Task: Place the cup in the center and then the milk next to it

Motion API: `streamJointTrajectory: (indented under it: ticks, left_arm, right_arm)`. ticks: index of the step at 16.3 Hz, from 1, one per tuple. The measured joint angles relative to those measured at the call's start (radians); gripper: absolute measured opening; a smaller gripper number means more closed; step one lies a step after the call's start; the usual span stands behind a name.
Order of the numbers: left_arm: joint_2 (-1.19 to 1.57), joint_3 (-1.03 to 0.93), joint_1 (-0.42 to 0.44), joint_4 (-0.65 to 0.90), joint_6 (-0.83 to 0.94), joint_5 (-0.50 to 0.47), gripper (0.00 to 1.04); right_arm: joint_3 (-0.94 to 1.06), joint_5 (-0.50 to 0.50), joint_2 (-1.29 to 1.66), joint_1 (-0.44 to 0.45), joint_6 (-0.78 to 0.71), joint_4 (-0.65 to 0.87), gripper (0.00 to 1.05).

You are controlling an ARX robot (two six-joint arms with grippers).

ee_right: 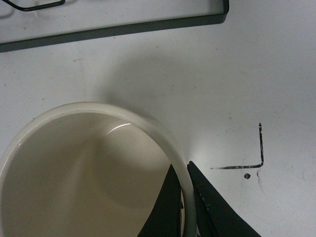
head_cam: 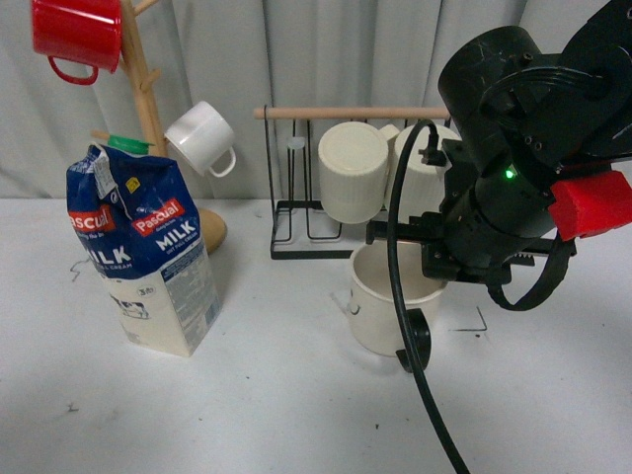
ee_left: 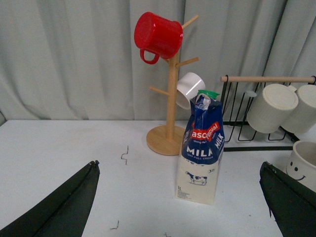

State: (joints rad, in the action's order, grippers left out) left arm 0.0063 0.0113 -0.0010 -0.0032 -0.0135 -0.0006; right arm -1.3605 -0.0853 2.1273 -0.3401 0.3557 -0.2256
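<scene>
Right end effector point(ee_right: 181, 167) pinches the cup point(head_cam: 373, 311) rim, likely placing it; next comes release, then milk point(head_cam: 148, 252) at nine o'clock.

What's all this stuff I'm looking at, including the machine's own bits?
table: one, white, under everything
curtain: grey, backdrop
cup: one, cream, dark handle, near table centre
milk: one, blue-white carton, green cap, standing left of cup
mug tree: one, wooden, behind milk
red mug: one, red, top of mug tree
white mug: one, white, lower on tree
rack: one, black wire, wooden bar, behind cup
ribbed mugs: at least two, cream, on rack
right gripper: one, black, shut on cup's rim
left gripper: one, black, open, facing milk
</scene>
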Motion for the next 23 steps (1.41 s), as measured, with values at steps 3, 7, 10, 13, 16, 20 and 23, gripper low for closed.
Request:
streamJointTrajectory:
  ticks: [3,7,10,13,16,20,23]
  left_arm:
    - [0.0,0.0,0.0,0.0,0.0,0.0,0.98]
    - [0.0,0.0,0.0,0.0,0.0,0.0,0.98]
    - [0.0,0.0,0.0,0.0,0.0,0.0,0.98]
    - [0.0,0.0,0.0,0.0,0.0,0.0,0.98]
    - [0.0,0.0,0.0,0.0,0.0,0.0,0.98]
    - [0.0,0.0,0.0,0.0,0.0,0.0,0.98]
    - [0.0,0.0,0.0,0.0,0.0,0.0,0.98]
  right_arm:
    - [0.013,-0.009,-0.004,0.0,0.014,0.014,0.03]
    - [0.01,0.013,-0.004,0.001,0.017,0.003,0.45]
    - [0.008,0.022,-0.004,0.001,0.017,0.01,0.69]
    - [0.043,0.077,-0.071,0.001,0.027,0.043,0.99]
    - [0.125,0.128,-0.275,-0.002,0.063,0.112,0.98]
    - [0.313,0.204,-0.531,0.006,0.114,0.385,0.97]
    - [0.669,-0.145,-0.772,0.045,-0.17,0.861,0.68]
